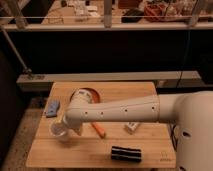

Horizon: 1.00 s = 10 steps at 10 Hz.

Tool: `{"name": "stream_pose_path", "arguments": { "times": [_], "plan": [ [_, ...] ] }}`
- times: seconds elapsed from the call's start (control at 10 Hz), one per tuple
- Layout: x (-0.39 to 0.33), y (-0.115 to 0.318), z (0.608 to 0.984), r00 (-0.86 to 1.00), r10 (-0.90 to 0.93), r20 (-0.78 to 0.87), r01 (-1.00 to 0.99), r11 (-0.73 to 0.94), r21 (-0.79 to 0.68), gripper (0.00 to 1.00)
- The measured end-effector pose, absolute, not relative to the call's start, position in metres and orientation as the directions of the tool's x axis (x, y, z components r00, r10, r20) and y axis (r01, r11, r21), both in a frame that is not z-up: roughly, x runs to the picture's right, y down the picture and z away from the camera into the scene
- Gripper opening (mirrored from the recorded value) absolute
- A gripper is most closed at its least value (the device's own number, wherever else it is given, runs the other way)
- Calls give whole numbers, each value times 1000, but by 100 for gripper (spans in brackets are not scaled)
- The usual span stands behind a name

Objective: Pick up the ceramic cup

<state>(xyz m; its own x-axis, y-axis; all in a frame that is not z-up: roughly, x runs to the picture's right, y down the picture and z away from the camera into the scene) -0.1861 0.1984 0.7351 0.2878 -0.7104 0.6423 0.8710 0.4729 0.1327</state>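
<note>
The ceramic cup is small, white and round, and stands near the left front of the wooden table. My white arm reaches from the right across the table. The gripper at its end is right at the cup, on the cup's right and upper side, and the arm's end hides much of it. Whether it touches the cup does not show. The orange-brown bowl lies behind the arm, mostly covered.
A blue cloth-like thing lies at the table's left edge. An orange stick-shaped object lies under the arm, with a small white box to its right. A black block sits near the front edge. A rail and shelf stand behind.
</note>
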Motion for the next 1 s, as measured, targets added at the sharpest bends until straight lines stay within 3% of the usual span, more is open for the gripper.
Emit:
{"name": "stream_pose_path", "arguments": {
  "times": [0.4, 0.6, 1.0],
  "plan": [
    [-187, 210, 742, 280, -698, 659, 868, 477, 136, 76],
    [-188, 214, 744, 279, -696, 661, 867, 478, 137, 60],
    [-188, 222, 744, 280, -685, 673, 865, 485, 133, 17]
  ]
}}
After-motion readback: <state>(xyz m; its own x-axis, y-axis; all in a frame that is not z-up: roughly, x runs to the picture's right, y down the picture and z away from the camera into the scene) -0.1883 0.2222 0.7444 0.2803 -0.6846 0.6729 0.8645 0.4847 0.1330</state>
